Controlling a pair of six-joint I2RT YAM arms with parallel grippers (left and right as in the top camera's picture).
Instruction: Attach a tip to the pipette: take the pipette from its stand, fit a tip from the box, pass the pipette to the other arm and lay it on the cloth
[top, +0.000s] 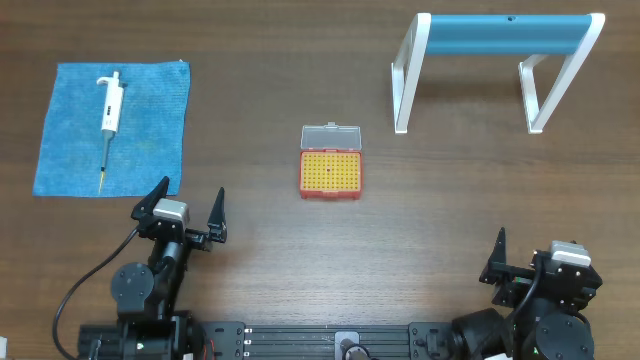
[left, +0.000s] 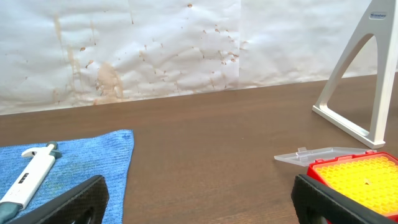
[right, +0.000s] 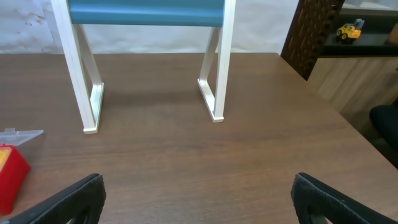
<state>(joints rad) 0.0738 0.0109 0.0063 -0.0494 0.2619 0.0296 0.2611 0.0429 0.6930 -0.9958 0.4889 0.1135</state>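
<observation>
The white pipette (top: 108, 112) with a yellow tip lies on the blue cloth (top: 150, 130) at the left, its tip end toward the near side. In the left wrist view the pipette (left: 31, 180) rests on the cloth (left: 93, 158). The red tip box (top: 330, 172) with yellow tips sits mid-table, its clear lid folded back. The white stand (top: 500, 60) with a blue bar is at the far right, with nothing on it. My left gripper (top: 188, 212) is open near the cloth's front right corner. My right gripper (top: 500, 262) is open at the near right.
A pale wall (left: 155, 43) backs the table's far side. The stand's legs (right: 87, 93) rise beyond the right gripper. The box (left: 357, 177) is off to the side of the left gripper. A dark shelf unit (right: 336, 31) stands past the table's right edge.
</observation>
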